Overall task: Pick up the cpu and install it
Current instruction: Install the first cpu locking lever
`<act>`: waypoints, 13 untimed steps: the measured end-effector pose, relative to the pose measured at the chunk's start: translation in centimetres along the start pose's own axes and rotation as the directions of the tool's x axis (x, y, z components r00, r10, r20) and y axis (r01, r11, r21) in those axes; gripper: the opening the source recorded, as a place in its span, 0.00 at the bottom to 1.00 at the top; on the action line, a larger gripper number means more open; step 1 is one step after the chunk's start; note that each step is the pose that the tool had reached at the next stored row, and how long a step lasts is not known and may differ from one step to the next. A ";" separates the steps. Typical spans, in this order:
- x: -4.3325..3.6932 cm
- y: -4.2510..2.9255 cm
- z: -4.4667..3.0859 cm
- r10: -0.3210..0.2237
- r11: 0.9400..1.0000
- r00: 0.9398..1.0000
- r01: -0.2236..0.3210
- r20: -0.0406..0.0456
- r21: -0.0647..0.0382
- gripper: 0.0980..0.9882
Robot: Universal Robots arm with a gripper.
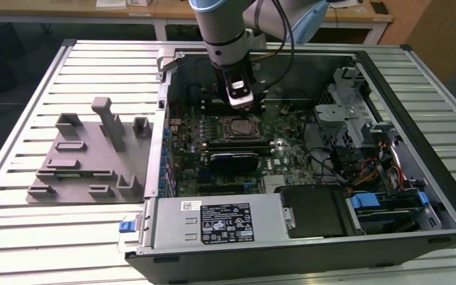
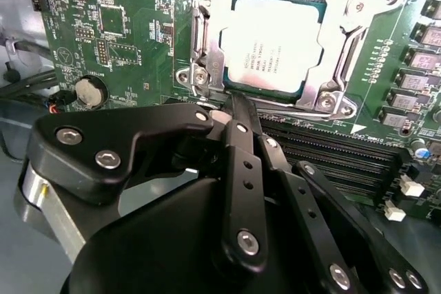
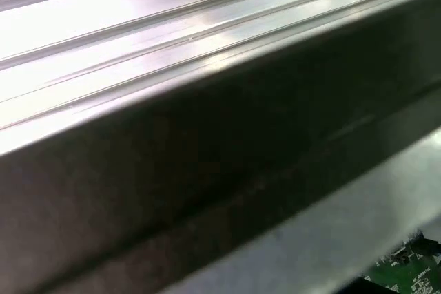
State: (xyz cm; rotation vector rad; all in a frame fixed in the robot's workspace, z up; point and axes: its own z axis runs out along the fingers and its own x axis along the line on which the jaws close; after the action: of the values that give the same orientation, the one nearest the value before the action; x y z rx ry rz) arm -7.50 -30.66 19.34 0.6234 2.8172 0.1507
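The pincer, clenched and holding nothing, hangs just beside the cpu, which already lies in its socket on the motherboard. The placing step looks done; any next move calls for leaving the chip undisturbed.

Even overhead light falls on the slatted table; glare whitens its slats in the first wrist view, blurred in part.

Cpu: small flat square chip, silver-grey metal top plate, thin pale-green rim, faint print on top. Lies flat, seated in socket on motherboard, inside metal retention frame. In exterior view, cpu sits near motherboard's middle, toward far edge, inside open computer case.
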 end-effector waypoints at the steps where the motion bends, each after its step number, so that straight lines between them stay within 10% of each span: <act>1: -0.01 0.01 -0.06 0.000 1.000 1.000 0.000 0.000 0.000 0.01; 13: 0.08 0.58 -0.64 0.000 1.000 1.000 0.000 0.000 0.000 0.01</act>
State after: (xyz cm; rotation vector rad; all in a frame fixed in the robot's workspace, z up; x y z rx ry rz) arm -7.51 -30.13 20.03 0.6235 2.8170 0.1512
